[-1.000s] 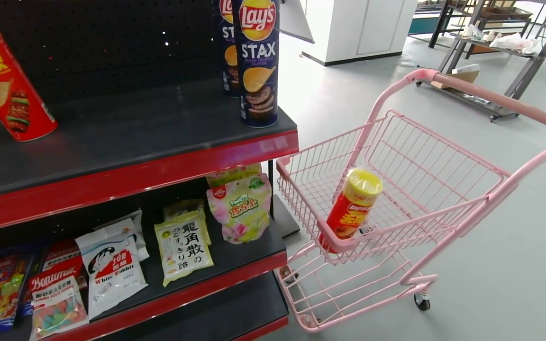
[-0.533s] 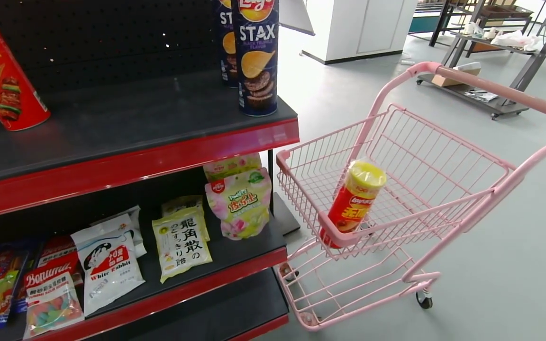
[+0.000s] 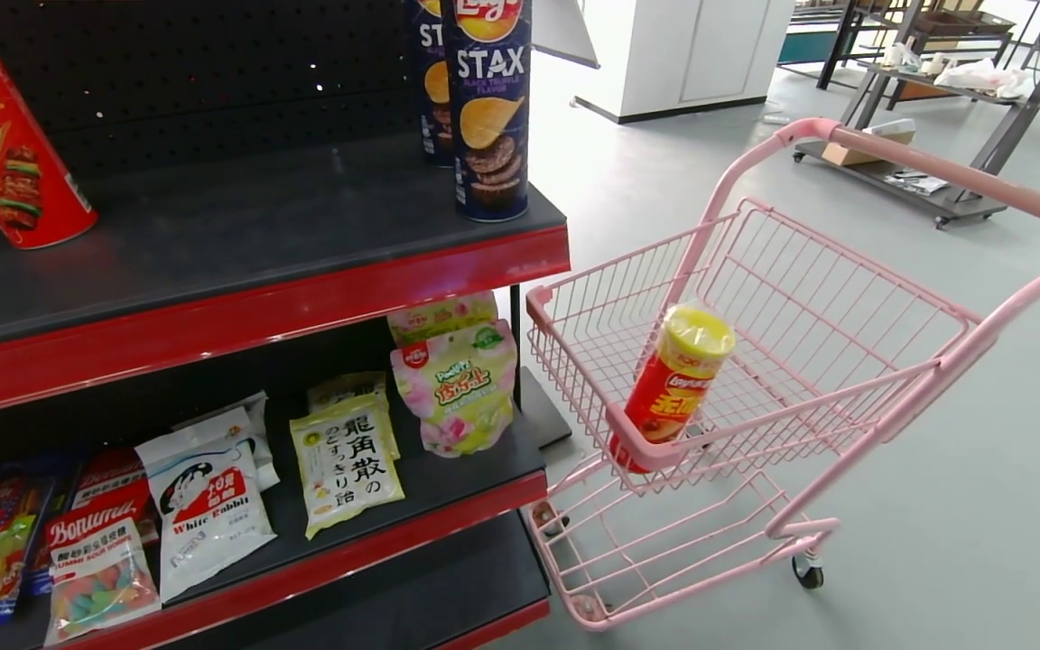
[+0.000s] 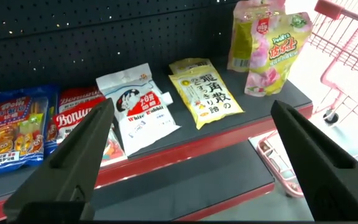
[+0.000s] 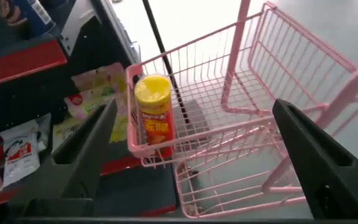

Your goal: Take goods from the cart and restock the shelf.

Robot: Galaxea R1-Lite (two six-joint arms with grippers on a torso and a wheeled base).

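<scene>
I look down on a small pink wire shopping cart (image 3: 980, 336) parked on the grey floor just beside the right end of a black store shelf with red front edges (image 3: 258, 226). One item sits in the basket: a red cardboard chip canister with a yellow plastic lid (image 3: 678, 384). It stands on end in the basket corner nearest me and nearest the shelf, lid up, with its base behind the pink rim. I cannot tell whether it leans on the wire.

On the upper shelf board, two tall dark blue chip canisters (image 3: 488, 108) stand one behind the other at the right end. A tall red chip canister (image 3: 5, 153) stands well apart from them at the left. On the board below lie flat snack bags: a white candy bag with a red label (image 3: 208, 519), a pale yellow lozenge bag (image 3: 346, 465) and, upright at the right end, a green-and-pink pouch (image 3: 457, 393).

My left gripper (image 4: 191, 162) hangs in front of the lower shelf, its two black fingers spread wide and holding nothing. My right gripper (image 5: 197, 162) hovers above and in front of the cart, fingers likewise spread wide and empty, with the yellow-lidded canister seen between them farther off.
</scene>
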